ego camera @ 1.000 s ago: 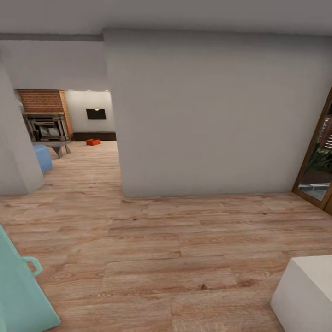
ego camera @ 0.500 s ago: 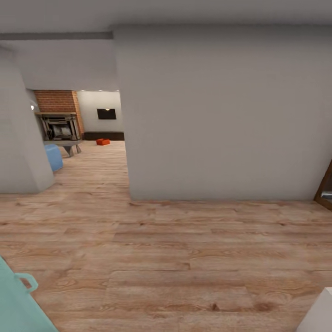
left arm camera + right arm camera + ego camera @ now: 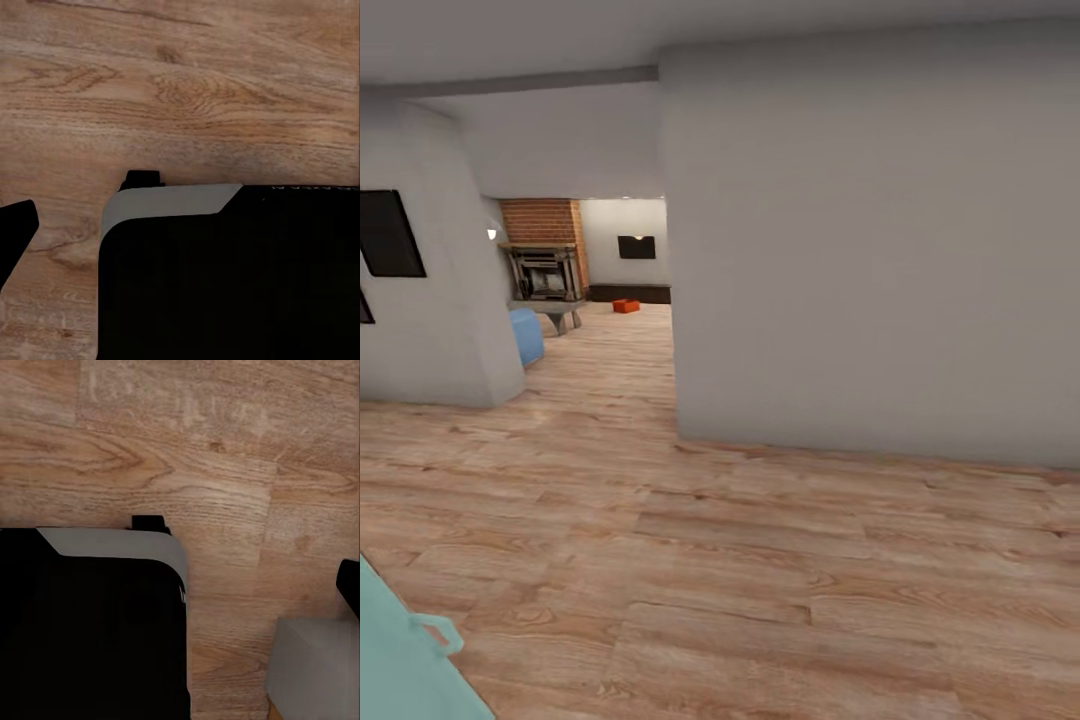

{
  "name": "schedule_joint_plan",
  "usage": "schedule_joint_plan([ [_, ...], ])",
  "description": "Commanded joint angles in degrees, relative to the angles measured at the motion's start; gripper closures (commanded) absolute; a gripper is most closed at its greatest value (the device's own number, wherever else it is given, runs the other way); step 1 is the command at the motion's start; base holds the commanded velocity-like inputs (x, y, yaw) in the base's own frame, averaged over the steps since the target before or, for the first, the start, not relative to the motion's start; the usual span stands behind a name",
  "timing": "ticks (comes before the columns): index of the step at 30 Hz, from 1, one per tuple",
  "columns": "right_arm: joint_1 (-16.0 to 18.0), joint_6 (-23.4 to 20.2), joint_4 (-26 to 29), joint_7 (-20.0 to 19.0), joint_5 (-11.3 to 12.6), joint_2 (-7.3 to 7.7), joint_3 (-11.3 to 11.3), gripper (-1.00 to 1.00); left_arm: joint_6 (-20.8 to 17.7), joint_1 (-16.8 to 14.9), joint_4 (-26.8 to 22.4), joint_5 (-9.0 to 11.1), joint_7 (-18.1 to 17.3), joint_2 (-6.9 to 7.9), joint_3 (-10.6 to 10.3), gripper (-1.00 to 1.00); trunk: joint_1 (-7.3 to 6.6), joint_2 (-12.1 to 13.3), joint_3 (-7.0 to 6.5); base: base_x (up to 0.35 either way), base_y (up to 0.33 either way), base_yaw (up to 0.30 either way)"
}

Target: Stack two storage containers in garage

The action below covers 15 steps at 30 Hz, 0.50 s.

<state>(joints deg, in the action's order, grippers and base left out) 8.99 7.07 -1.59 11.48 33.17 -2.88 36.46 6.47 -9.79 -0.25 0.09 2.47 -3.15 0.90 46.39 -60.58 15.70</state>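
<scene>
Light wood plank floor (image 3: 760, 560) spreads wide and bare across the near part of the head view, running from the lower edge up to a broad pale grey wall (image 3: 880, 250) that fills the right and centre. That wall ends in a vertical corner edge (image 3: 672, 300), and left of it a passage opens toward the living room. On the far side of the passage a second grey wall block (image 3: 440, 300) stands with its own corner edge, carrying a dark framed rectangle (image 3: 385, 233). Between these 2 edges the plank floor continues unbroken into the distance.

At the far end, 1 small orange-red box-shaped storage container (image 3: 625, 306) sits on the planks, just in front of a long low dark cabinet (image 3: 630, 293) and below a wall-mounted black TV (image 3: 637, 247). Left of it stands a red brick fireplace (image 3: 545, 255), and nearer, beside the left wall block, a rounded blue seat (image 3: 525, 335). A pale teal object with a loop handle (image 3: 410, 660) cuts into the lower left corner.

Both wrist views look down on wood planks past a black, grey-edged robot body (image 3: 225, 277); a pale block (image 3: 315, 667) lies near it on the right side. Whether either arm's fingers are open or closed cannot be told.
</scene>
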Motion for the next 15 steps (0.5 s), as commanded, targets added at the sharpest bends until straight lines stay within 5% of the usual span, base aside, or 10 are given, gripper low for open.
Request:
schedule_joint_plan([
  [1, 0.1, 0.3, -0.2, 0.0, 0.5, -0.04, 0.5, -1.00, 0.2, -0.1, 0.1, 0.0, 0.2, -0.02, 0.1, -1.00, 0.04, 0.0, 0.07, 0.322, 0.000, 0.112],
  [15, 0.0, 0.3, -0.2, 0.0, 0.5, -0.02, 0.5, -1.00, 0.2, -0.1, 0.1, 0.0, 0.2, -0.02, 0.1, -1.00, 0.04, 0.0, 0.07, 0.322, 0.000, 0.006],
])
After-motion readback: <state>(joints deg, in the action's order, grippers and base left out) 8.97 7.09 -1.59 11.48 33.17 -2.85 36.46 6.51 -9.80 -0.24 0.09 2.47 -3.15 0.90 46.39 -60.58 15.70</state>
